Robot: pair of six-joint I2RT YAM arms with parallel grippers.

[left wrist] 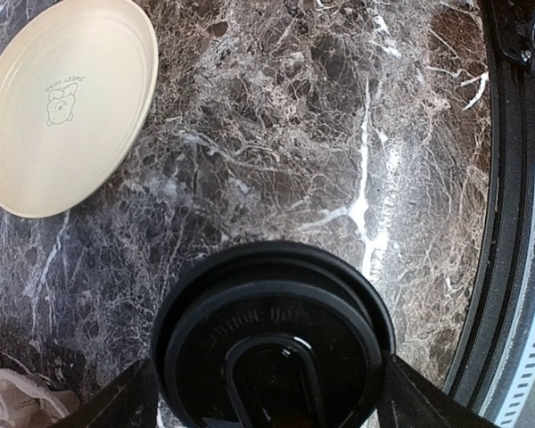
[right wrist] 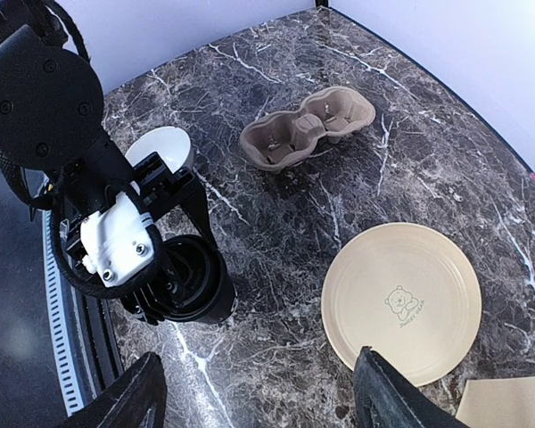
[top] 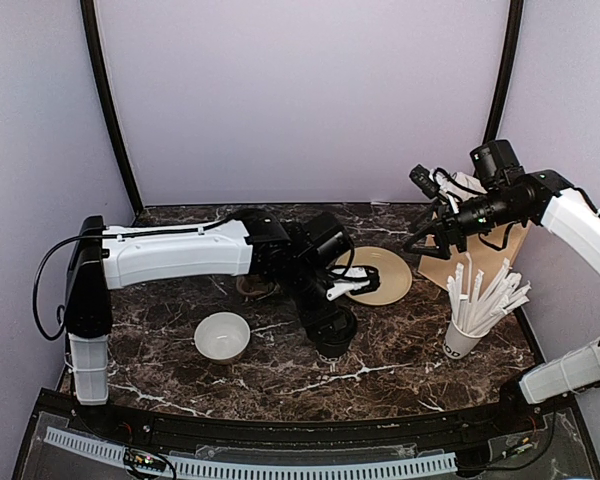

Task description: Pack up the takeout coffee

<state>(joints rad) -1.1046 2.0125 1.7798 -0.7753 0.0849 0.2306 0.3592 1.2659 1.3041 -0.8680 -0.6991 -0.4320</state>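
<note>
Marble tabletop (top: pixel 400 350) bears the lidded takeout coffee (left wrist: pixel 276 330) and a straw-filled cup (top: pixel 462 340).

The left arm (top: pixel 170 255) and right arm (top: pixel 585 225) have white shells, black joints and looping black cables (top: pixel 42 290).

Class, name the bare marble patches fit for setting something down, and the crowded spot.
Bare: between cream plate and cup of straws; between plate and pulp cup carrier. Crowded: around lidded coffee cup, flanked by the left end effector.
</note>
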